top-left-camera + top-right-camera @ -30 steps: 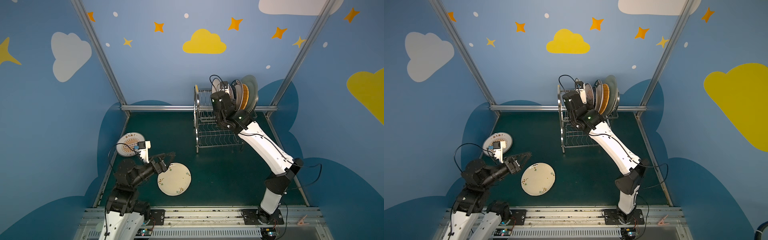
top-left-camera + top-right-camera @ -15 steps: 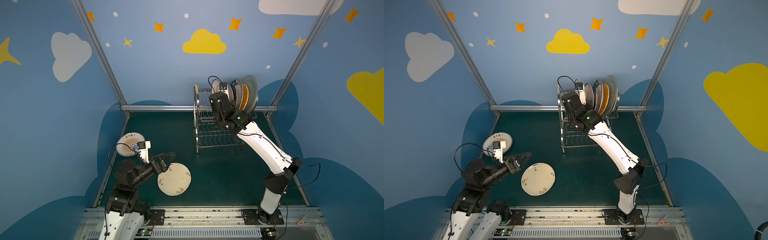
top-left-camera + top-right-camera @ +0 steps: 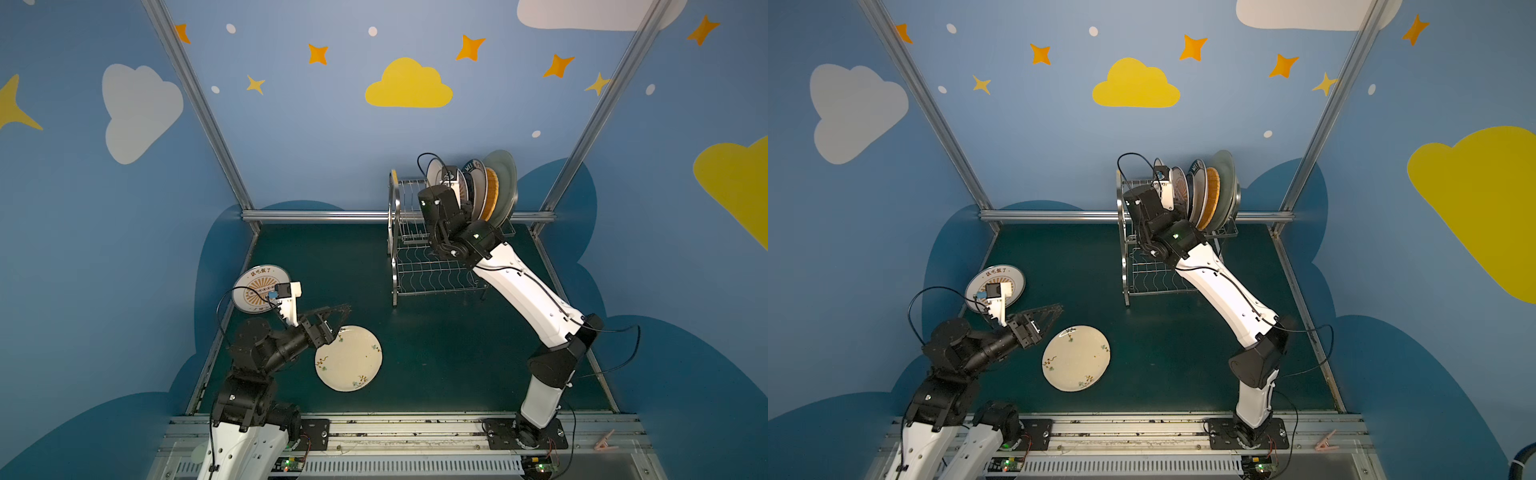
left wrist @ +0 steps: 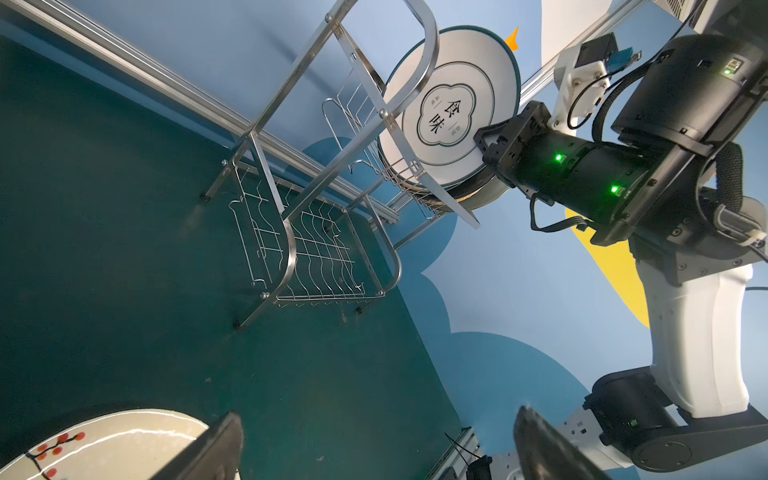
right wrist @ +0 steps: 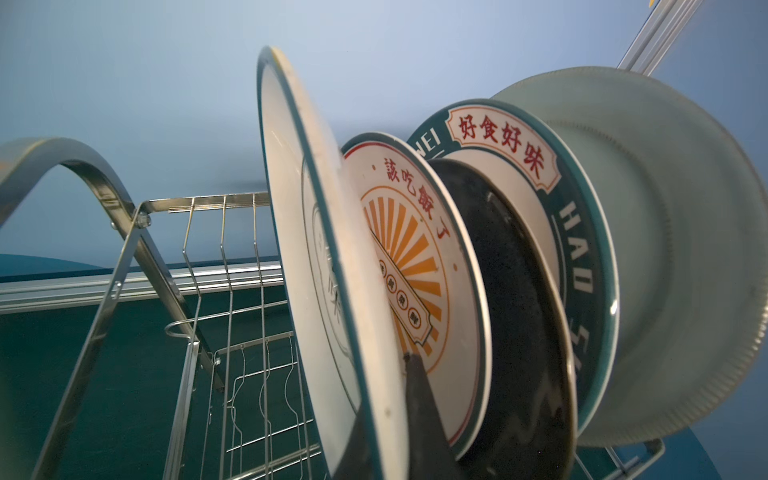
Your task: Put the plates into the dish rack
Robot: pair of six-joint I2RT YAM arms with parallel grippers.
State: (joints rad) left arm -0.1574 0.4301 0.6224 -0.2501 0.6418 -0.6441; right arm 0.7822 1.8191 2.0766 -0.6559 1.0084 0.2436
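Note:
The steel dish rack (image 3: pixel 415 266) (image 3: pixel 1142 274) stands at the back of the green table. My right gripper (image 5: pixel 386 399) (image 4: pixel 482 143) is shut on the rim of a white cloud-emblem plate (image 5: pixel 299 232) (image 4: pixel 449 120), holding it upright over the upper tier. Beside it stand a sunburst plate (image 5: pixel 419 257), a black plate (image 5: pixel 519 299), a teal-rimmed plate (image 5: pixel 582 232), a yellow woven plate (image 3: pixel 492 195) and a pale green plate (image 5: pixel 673 249). My left gripper (image 3: pixel 338 320) (image 4: pixel 378 415) hangs open and empty beside a cream floral plate (image 3: pixel 351 359) lying flat. A second sunburst plate (image 3: pixel 253 286) lies behind it.
The rack's left upper slots (image 5: pixel 224 249) and its wavy lower shelf (image 4: pixel 316 266) hold nothing. A metal frame bar (image 3: pixel 316 215) runs along the back of the table. My right arm (image 3: pixel 528 291) slants from the front rail (image 3: pixel 415 419) up to the rack.
My right wrist with the plate has barely moved at the rack. The left arm and the plates on the table have not moved.

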